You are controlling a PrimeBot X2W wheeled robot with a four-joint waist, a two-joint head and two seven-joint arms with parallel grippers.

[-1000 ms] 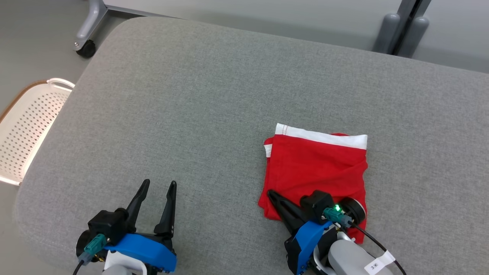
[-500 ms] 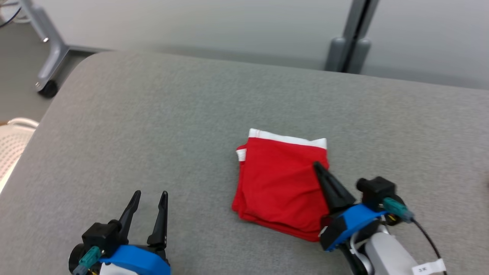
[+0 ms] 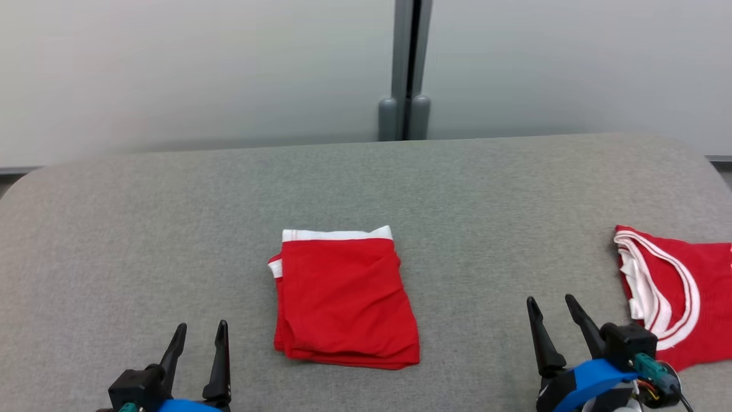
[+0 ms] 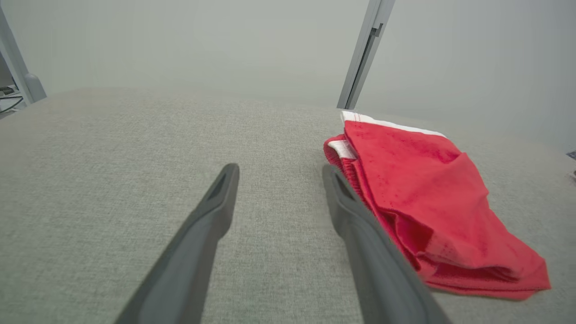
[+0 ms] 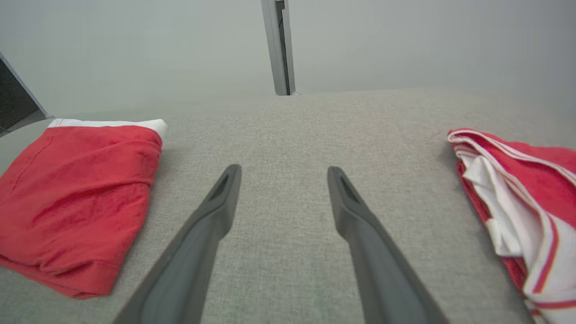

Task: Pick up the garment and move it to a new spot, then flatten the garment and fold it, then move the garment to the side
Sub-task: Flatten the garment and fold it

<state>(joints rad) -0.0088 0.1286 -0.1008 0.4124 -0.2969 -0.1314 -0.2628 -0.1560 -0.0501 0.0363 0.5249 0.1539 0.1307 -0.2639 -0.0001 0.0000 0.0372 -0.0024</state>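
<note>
Centrally, the red garment (image 3: 343, 300), folded into a compact rectangle with a white band along its far edge, lies flat on the grey padded table (image 3: 171, 217). To its left, near the table's front edge, is the left gripper (image 3: 201, 327), jaws spread with nothing between them. To its right is the right gripper (image 3: 549, 298), jaws likewise spread and empty, between the folded garment and a second red-and-white garment (image 3: 669, 286) lying rumpled at the table's right edge. Behind the table, a grey post (image 3: 407, 68) divides a pale wall.
</note>
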